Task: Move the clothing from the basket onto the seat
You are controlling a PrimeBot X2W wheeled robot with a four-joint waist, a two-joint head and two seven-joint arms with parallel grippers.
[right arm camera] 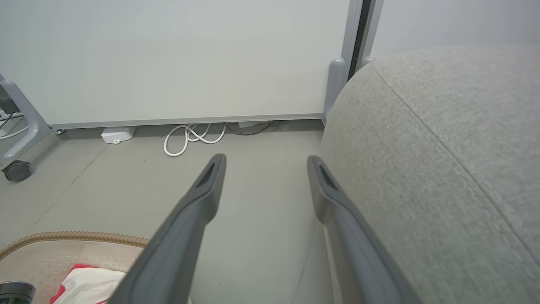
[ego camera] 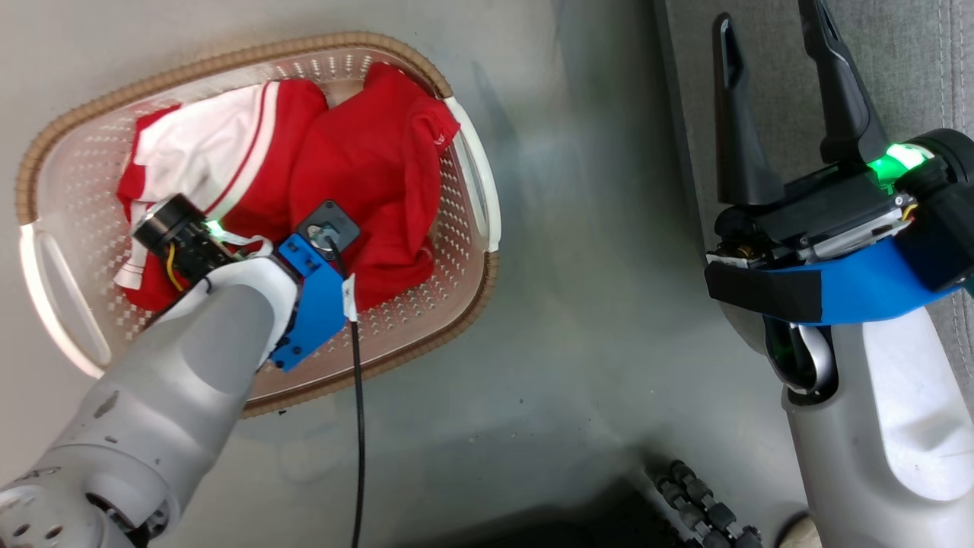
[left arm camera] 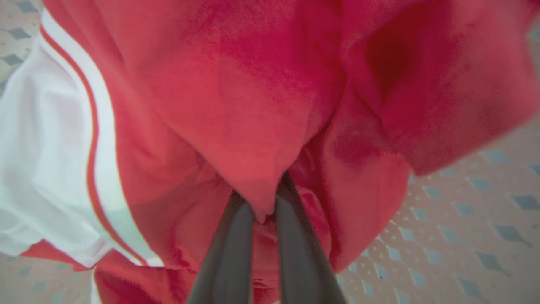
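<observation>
We see the clothing (ego camera: 373,160), two bright red soft fabric garments, lying crumpled together inside the cream-white oval plastic laundry basket (ego camera: 228,57) with perforated walls and a brown woven-look rim. The garment with a broad white panel and thin red stripe (ego camera: 205,152) lies toward the basket's left end. The plainer red garment lies toward its right end, with a little white lettering (ego camera: 439,137) near the rim.

The left gripper (left arm camera: 264,192) is down in the basket, near its middle. In the head view its pale forearm and blue wrist bracket cover the fingers. In the left wrist view the two dark fingers (left arm camera: 236,245) are almost pressed together and pinch a fold of the red cloth between them. We cannot tell to which garment this fold belongs.

The basket stands on the smooth grey floor (ego camera: 593,266), well apart from the seat (ego camera: 913,61), a large light grey upholstered cushion with a rounded edge and a seam line. The right gripper (ego camera: 767,11) is at the seat's left edge. Its fingers are spread wide and nothing is between them. In the right wrist view one finger (right arm camera: 337,202) is very near the cushion's side; we cannot tell whether it touches.
</observation>
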